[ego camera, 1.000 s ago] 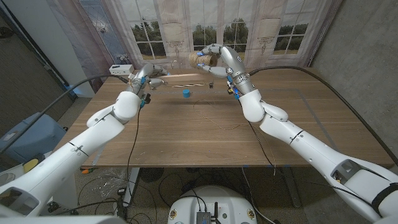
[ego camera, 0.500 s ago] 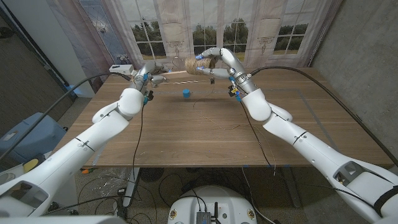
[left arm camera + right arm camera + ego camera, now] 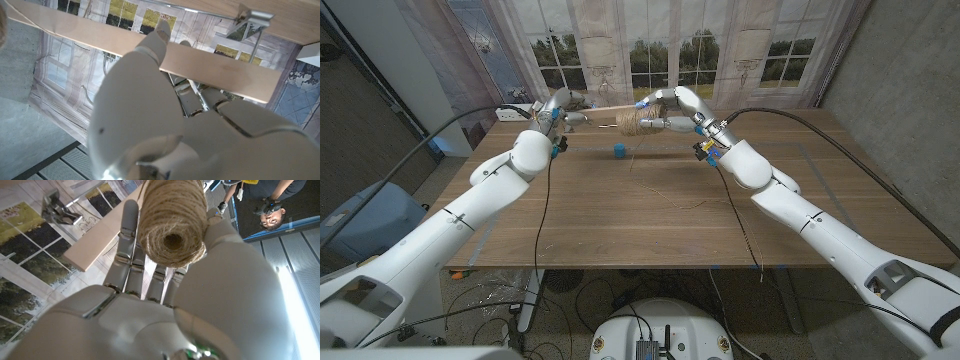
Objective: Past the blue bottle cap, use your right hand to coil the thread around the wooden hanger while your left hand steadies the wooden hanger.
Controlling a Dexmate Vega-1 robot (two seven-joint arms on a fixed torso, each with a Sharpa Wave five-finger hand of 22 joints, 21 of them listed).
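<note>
The wooden hanger [image 3: 605,119] is held in the air over the table's far side, beyond the small blue bottle cap [image 3: 619,150]. My left hand [image 3: 558,108] grips the hanger's left end; up close its bar [image 3: 210,62] crosses my fingers [image 3: 159,31], with a metal clip [image 3: 250,22] beside it. My right hand [image 3: 672,108] holds a ball of brown thread [image 3: 632,122] against the bar. The right wrist view shows that ball [image 3: 172,222] between thumb and fingers, next to the bar's end [image 3: 97,242]. A loose strand [image 3: 655,190] trails onto the table.
A white box [image 3: 514,108] sits at the table's [image 3: 620,235] far left corner. A curtained window wall stands just behind the hanger. Black cables run along both arms. A person [image 3: 272,212] shows in the right wrist view.
My right hand has carried the thread ball down and to the left, to the near side of the hanger's bar. My left hand has lifted the hanger's left end a little higher.
</note>
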